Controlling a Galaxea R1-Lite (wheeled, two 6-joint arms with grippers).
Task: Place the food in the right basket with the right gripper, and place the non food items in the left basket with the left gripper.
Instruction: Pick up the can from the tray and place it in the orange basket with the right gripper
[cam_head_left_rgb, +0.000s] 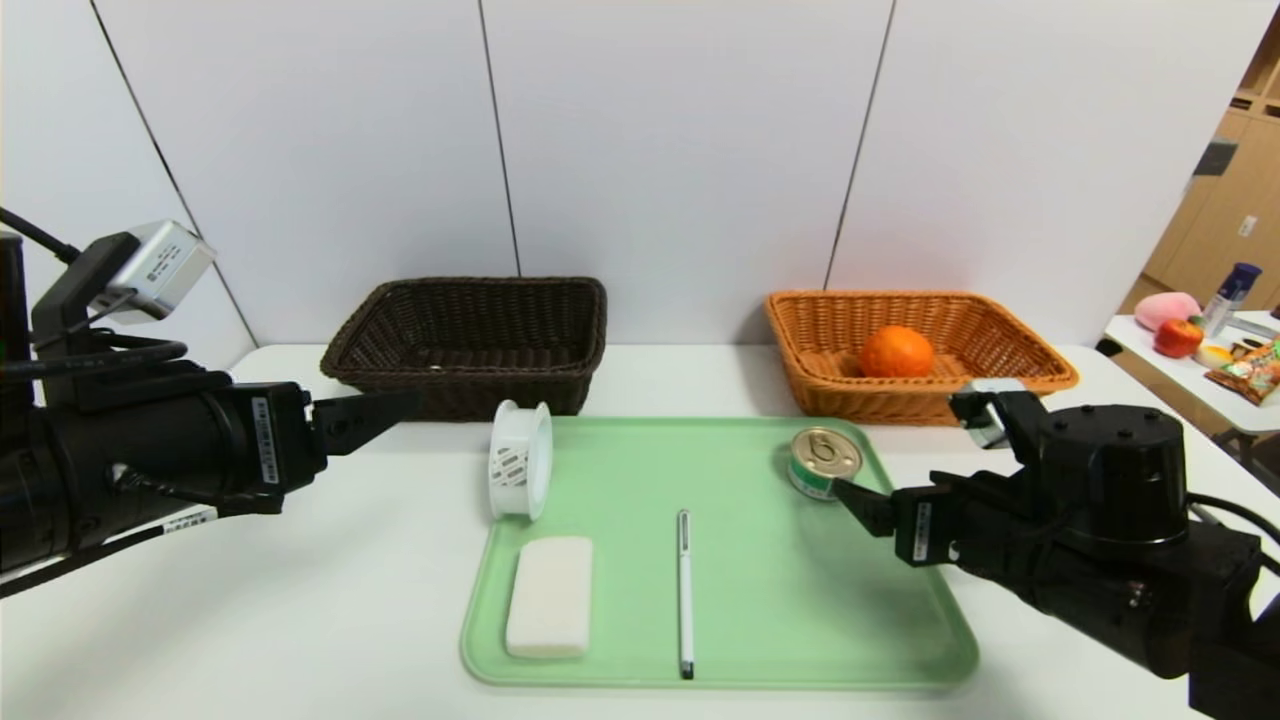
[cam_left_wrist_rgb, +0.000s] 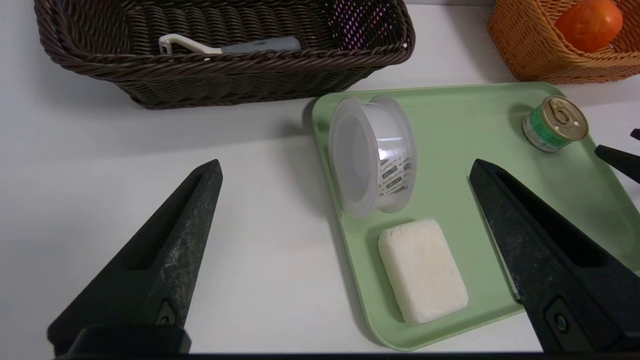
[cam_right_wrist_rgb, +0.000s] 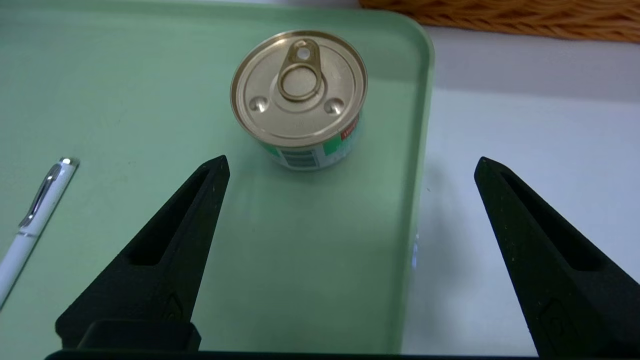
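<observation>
- The green tray lay on the white counter, in front of the two baskets.
- The right claw hung wide open just short of the tin can, empty; the can stood upright in the tray's far right corner, pull-tab up.
- The pen lay mid-tray, long axis running near to far.
- The left claw was spread open and empty, left of the tray, facing the tape roll and soap bar.
- An orange sat in the orange basket; a razor lay in the dark basket.

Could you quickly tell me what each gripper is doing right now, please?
Left gripper: open, holding nothing, beside the tray's left edge.
Right gripper: open, holding nothing, just short of the can.
</observation>
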